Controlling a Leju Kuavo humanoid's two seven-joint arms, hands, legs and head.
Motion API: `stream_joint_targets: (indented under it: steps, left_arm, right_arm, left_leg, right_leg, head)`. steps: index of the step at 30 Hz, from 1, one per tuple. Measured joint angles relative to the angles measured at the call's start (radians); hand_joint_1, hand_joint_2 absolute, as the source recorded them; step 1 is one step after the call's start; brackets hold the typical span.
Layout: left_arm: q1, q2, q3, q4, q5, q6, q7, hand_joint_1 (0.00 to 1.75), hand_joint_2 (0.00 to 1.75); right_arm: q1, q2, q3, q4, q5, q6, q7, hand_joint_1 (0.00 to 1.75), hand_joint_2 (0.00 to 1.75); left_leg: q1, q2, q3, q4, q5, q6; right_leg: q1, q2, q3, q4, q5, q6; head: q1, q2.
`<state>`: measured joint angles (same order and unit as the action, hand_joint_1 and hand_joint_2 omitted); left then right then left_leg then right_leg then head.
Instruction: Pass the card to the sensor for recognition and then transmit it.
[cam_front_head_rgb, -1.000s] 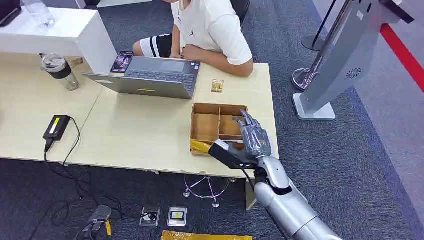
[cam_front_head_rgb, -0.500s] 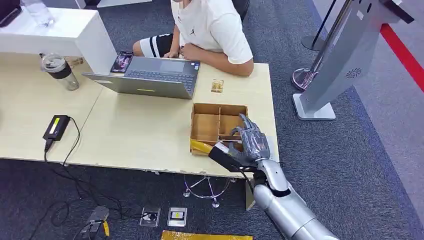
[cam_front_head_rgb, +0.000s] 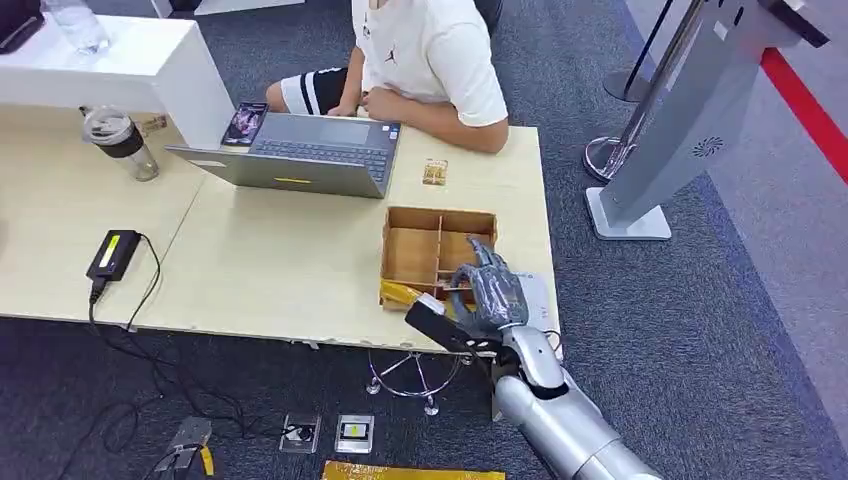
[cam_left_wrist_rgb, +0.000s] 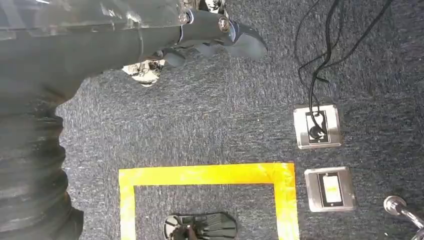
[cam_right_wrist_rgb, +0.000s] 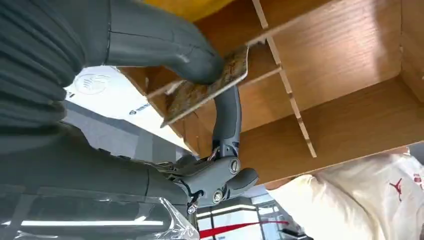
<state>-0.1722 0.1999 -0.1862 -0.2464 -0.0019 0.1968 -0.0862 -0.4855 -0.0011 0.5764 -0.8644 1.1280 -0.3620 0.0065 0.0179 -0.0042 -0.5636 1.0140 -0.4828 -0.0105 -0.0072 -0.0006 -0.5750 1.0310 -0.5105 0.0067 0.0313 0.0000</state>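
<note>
My right hand (cam_front_head_rgb: 490, 295) hangs over the near right part of a wooden divided box (cam_front_head_rgb: 415, 250) on the table. In the right wrist view its thumb (cam_right_wrist_rgb: 165, 47) and a finger (cam_right_wrist_rgb: 227, 117) pinch a brown patterned card (cam_right_wrist_rgb: 205, 87) just above the box's dividers (cam_right_wrist_rgb: 285, 80). A flat white reader pad (cam_front_head_rgb: 537, 293) with a contactless mark (cam_right_wrist_rgb: 92, 84) lies on the table right beside the box, partly under my hand. My left hand (cam_left_wrist_rgb: 210, 30) hangs over the carpet, holding nothing, fingers loosely apart.
A person in a white shirt (cam_front_head_rgb: 430, 50) sits at the far side behind a laptop (cam_front_head_rgb: 300, 150). Another small card (cam_front_head_rgb: 434, 172) lies near the person's arm. A bottle (cam_front_head_rgb: 120, 140) and a power adapter (cam_front_head_rgb: 112, 253) sit to the left. A grey kiosk stand (cam_front_head_rgb: 680, 120) is on the right.
My right hand has drawn back toward the table's near edge and shifted left over the box, its fingers closing in on the card. The person leaned slightly.
</note>
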Motion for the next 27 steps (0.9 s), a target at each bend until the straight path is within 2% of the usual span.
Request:
stream_joint_targets:
  steps: [11,12,20,23,27]
  left_arm:
    - [0.004,0.0,0.005,0.003,0.003,0.006,-0.007,0.0,1.75]
    - [0.004,0.0,0.005,0.004,0.003,0.007,-0.008,0.0,1.75]
    - [0.007,0.0,0.005,0.008,0.002,0.011,-0.019,0.0,1.75]
    - [0.01,0.0,0.005,0.008,0.002,0.018,-0.027,0.0,1.75]
    - [0.015,0.0,0.005,0.011,-0.002,0.027,-0.031,0.0,1.75]
  right_arm:
    - [-0.005,0.01,0.008,0.014,-0.004,-0.014,0.0,1.68,1.75]
    - [-0.007,0.012,0.008,0.014,-0.005,-0.019,0.0,1.73,1.75]
    - [-0.023,0.013,0.007,-0.003,-0.044,-0.056,-0.024,1.75,1.75]
    - [-0.024,0.012,-0.007,-0.068,-0.097,-0.092,-0.062,1.75,1.75]
    - [-0.056,0.005,-0.051,-0.212,-0.234,-0.181,-0.17,1.75,1.75]
  left_leg:
    - [0.0,0.0,0.0,0.0,0.0,0.0]
    - [0.0,0.0,0.0,0.0,0.0,0.0]
    - [0.0,0.0,0.0,0.0,0.0,0.0]
    - [0.0,0.0,0.0,0.0,0.0,0.0]
    - [0.0,0.0,0.001,0.0,0.0,0.0]
  right_leg:
    - [0.0,0.0,0.0,0.0,0.0,0.0]
    - [0.0,0.0,0.0,0.0,0.0,0.0]
    - [0.0,0.0,0.0,0.0,0.0,0.0]
    - [0.0,0.0,0.0,0.0,0.0,0.0]
    - [0.0,0.001,0.0,0.0,0.0,0.0]
  head:
    - [0.0,0.0]
    - [0.0,0.0]
    - [0.0,0.0]
    - [0.0,0.0]
    - [0.0,0.0]
